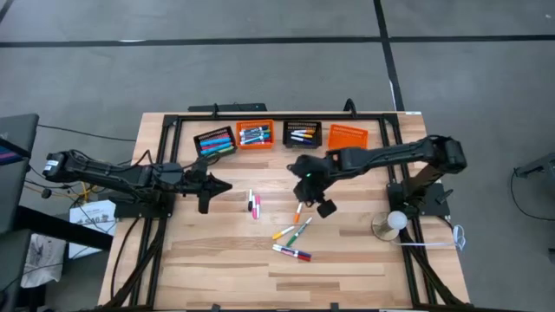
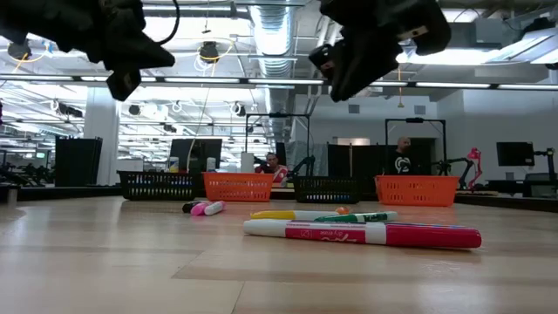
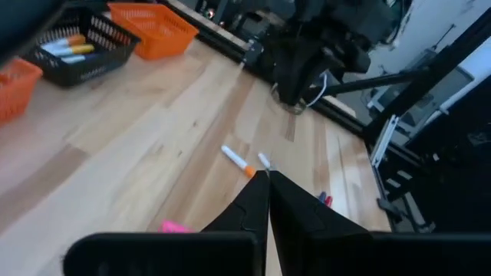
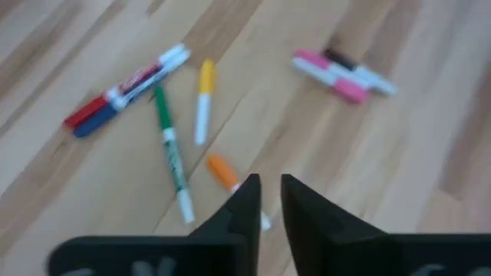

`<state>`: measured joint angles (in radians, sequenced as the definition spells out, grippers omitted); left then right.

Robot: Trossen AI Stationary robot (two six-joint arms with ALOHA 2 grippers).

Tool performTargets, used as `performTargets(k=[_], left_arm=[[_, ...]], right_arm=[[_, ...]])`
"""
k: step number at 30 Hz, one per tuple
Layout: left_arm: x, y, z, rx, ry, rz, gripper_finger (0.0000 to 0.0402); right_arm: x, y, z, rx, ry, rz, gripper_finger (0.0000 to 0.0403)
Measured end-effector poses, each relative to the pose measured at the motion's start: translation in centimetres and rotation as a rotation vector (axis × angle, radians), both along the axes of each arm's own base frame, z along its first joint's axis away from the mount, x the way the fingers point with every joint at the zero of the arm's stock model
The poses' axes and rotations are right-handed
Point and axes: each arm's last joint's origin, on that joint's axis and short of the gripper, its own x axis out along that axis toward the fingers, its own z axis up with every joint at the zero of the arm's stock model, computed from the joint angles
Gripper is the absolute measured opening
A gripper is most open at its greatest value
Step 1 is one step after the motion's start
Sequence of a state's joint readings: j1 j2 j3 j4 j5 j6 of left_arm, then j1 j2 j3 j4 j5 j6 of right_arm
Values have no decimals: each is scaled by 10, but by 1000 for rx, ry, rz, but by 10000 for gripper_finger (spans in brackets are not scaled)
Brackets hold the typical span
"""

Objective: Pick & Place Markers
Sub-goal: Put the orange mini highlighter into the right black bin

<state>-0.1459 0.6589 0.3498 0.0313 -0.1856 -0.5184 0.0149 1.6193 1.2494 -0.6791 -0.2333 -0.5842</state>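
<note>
Loose markers (image 1: 292,236) are scattered on the wooden table (image 1: 217,260) at centre: two pink markers and a black one (image 1: 254,204) to the left, an orange-capped marker (image 1: 298,211), and a cluster of yellow, green and red/blue ones nearer the front edge. More markers are seen sorted in the baskets along the far edge: a black basket (image 1: 214,141) at far left, an orange basket (image 1: 255,135), a second black basket (image 1: 303,133), and an orange basket at far right (image 1: 348,136) with no contents made out. The right gripper (image 4: 266,195) is held above the table over the orange-capped marker, its fingers parted by a narrow gap, nothing gripped. The left gripper (image 3: 268,192) is hovering left of the pink pair, fingers pressed together, nothing held. People are visible in the room behind the table.
</note>
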Motion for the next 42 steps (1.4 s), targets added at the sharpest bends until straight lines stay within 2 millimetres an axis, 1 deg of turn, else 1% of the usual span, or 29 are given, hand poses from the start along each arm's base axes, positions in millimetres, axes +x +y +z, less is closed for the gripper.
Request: performTargets(k=[4, 7, 10, 13, 18, 25, 34, 37, 39, 41, 42], left_arm=[[-1, 0, -9, -38, 27, -4, 17], [-1, -1, -13, -47, 42, -9, 26], [-1, -1, -13, -47, 38, -11, 36], [0, -1, -13, -48, 39, -15, 46], [0, -1, -13, -48, 38, -14, 59], [1, -1, -13, -46, 42, -15, 63], [1, -1, -14, -47, 43, -14, 62], [1, -1, -14, -47, 43, -15, 62], [1, -1, -14, -48, 43, -14, 62], [1, -1, -14, -48, 43, -15, 62], [2, -1, -14, -48, 42, -15, 62]], right_arm=[[10, 8, -10, -38, 88, 102, 98], [15, 12, -26, -69, 162, 182, 130], [20, 14, -45, -93, 216, 250, 152], [26, 15, -61, -137, 246, 283, 162], [33, 13, -77, -225, 257, 317, 160], [40, 14, -95, -233, 282, 351, 150], [43, 17, -95, -239, 245, 374, 151], [46, 17, -107, -236, 260, 377, 147], [45, 18, -117, -228, 307, 384, 146], [46, 19, -120, -226, 314, 385, 144], [47, 20, -124, -225, 324, 384, 142]])
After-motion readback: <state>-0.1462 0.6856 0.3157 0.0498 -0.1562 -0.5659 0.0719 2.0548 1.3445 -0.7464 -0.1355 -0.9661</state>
